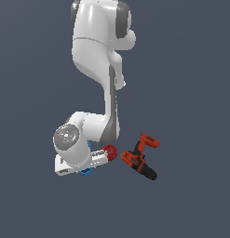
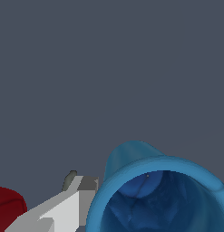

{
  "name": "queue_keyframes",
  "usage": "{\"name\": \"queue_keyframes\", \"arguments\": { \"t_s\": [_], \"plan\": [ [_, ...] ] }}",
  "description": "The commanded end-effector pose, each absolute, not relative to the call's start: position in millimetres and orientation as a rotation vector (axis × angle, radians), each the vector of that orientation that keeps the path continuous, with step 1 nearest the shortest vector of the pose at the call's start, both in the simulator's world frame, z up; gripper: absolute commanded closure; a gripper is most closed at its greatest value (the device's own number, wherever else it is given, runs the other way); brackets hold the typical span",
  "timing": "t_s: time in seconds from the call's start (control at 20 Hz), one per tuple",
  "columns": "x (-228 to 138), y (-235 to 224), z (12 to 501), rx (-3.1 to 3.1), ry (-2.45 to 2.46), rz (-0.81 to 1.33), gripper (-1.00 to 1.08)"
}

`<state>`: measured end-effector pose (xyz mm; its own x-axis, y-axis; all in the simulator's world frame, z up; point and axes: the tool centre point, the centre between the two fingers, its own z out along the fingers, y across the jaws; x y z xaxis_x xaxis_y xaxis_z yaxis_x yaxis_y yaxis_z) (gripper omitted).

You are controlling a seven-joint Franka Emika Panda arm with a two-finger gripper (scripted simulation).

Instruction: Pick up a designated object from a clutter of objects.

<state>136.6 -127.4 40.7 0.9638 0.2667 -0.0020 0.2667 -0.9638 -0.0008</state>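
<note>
From the exterior view's left: the arm's wrist hangs low over the bench, hiding nearly all of the small blue cup. Its claw shows one finger just beside the cup's rim; whether it grips, I cannot tell. The red fruit sits close by, the drill further right. A slip could tip the cup or nudge the fruit.

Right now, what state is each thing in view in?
Blue cup: open mouth facing the wrist camera, close against the gripper finger.
Gripper: low over the cup; open or shut unclear.
Red fruit: beside the arm, free.
Power drill: lying on its side, untouched.
</note>
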Motion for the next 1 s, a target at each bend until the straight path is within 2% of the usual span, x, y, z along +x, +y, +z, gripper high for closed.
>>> {"name": "queue_keyframes", "arguments": {
  "t_s": [0.0, 0.45, 0.95],
  "plan": [
    [135.7, -126.7, 44.6, -3.113, -0.423, 0.001, 1.08],
    [119.2, -119.4, 76.8, -3.113, -0.423, 0.001, 1.08],
    [82.3, -103.0, 149.7, -3.113, -0.423, 0.001, 1.08]
  ]
}}
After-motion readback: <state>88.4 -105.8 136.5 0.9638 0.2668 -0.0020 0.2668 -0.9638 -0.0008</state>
